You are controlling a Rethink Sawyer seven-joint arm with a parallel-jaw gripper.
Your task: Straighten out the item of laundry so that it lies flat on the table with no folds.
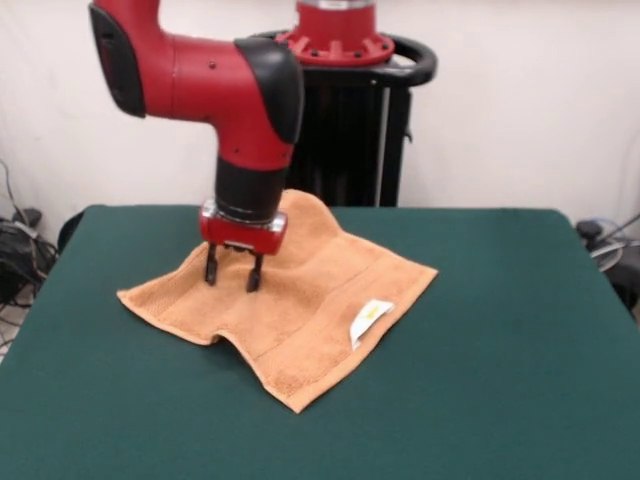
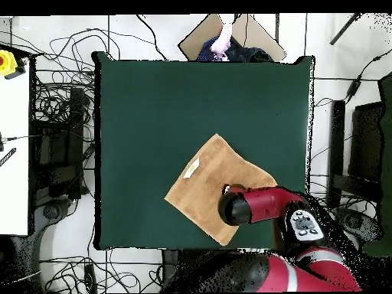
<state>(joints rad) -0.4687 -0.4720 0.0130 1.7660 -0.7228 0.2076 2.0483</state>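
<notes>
Claw on a rumpled towel

The claw (image 1: 232, 275), wide open, presses into the towel (image 1: 300, 300); best drag outward across the worktop (image 1: 500, 380), flattening the hump.

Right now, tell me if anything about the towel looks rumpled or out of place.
The towel is not flat. Its far corner humps up behind the gripper, and a ripple lifts the near edge in the front view. It also lies turned cornerwise to the table edges. The gripper's fingers stand open, tips down on the cloth. The tag shows on top.
</notes>
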